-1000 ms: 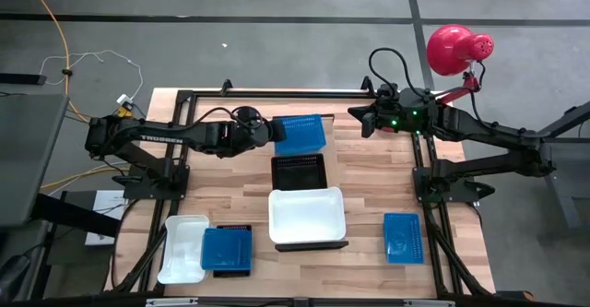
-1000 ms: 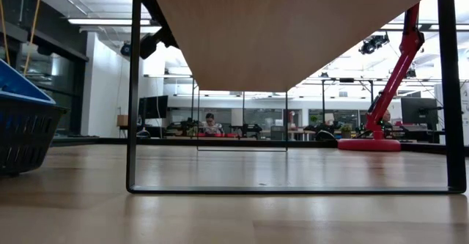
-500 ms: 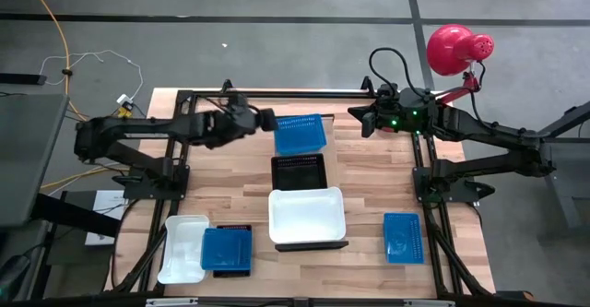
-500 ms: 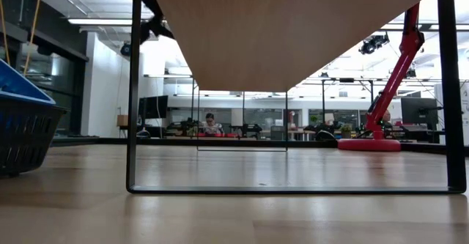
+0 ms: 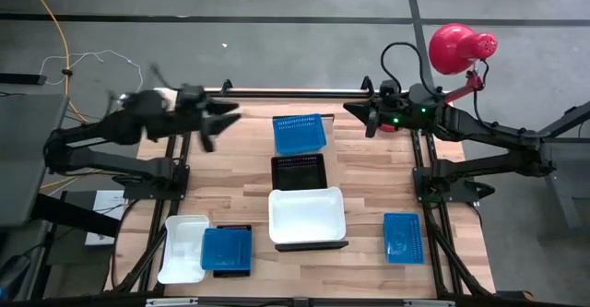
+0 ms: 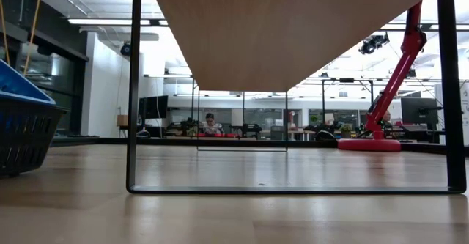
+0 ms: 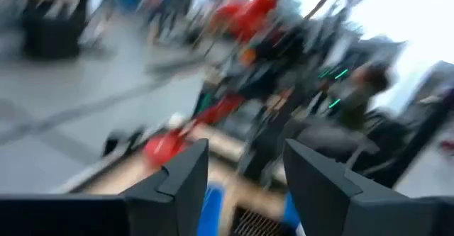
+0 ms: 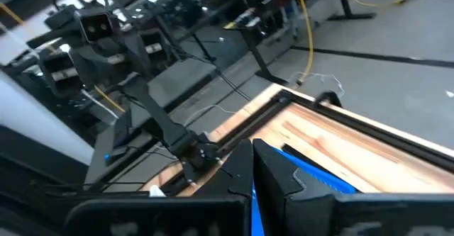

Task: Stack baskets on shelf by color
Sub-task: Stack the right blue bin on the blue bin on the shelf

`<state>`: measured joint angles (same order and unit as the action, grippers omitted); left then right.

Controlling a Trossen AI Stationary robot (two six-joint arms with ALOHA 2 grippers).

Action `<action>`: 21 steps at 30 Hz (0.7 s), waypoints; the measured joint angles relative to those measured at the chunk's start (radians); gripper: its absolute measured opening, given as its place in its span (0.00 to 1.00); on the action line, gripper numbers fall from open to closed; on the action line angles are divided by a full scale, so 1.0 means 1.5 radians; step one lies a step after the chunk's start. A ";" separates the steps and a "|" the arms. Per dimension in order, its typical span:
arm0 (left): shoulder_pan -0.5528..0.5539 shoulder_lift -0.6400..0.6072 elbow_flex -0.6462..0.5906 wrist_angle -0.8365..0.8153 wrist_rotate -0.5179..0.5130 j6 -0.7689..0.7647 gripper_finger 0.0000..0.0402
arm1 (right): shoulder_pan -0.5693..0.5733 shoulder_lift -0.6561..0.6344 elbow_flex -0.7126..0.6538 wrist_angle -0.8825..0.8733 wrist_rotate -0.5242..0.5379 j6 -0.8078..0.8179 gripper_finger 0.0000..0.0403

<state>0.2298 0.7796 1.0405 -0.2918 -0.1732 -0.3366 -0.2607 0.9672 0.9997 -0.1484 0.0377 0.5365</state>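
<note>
In the high view a bright blue perforated basket (image 5: 300,134) sits flat at the far middle of the wooden surface. Nearer in the same line come a black mesh basket (image 5: 298,171) and a white basket (image 5: 307,215). My left gripper (image 5: 221,121) hangs open and blurred to the left of the blue basket, well clear of it (image 7: 245,151). My right gripper (image 5: 355,113) waits shut just right of that basket (image 8: 253,147). The shelf's pale underside (image 6: 293,31) fills the top of the low view.
At the near left a white basket (image 5: 182,248) lies beside a blue basket (image 5: 227,249) that sits in a black one (image 6: 22,127). Another blue basket (image 5: 403,237) lies near right. A red lamp (image 5: 456,49) stands behind the right arm. Dark shelf legs (image 6: 133,90) frame the low view.
My left gripper has drawn back fast from the blue basket's left edge toward the table's left edge, so that it now shows blurred and clear of the basket. The blue basket has stayed where it was.
</note>
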 joint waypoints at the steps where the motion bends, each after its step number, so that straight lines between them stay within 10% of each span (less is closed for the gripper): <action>1: -0.011 -0.018 0.000 0.016 0.008 0.015 0.42 | 0.000 0.000 0.000 0.005 -0.005 -0.002 0.00; 21: -0.065 -0.127 -0.042 0.045 -0.016 0.045 0.30 | 0.039 0.010 0.065 -0.015 -0.162 -0.015 0.00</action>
<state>0.1318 0.5896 0.9768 -0.2248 -0.1971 -0.2691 -0.2018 0.9828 1.0974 -0.1717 -0.2047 0.5143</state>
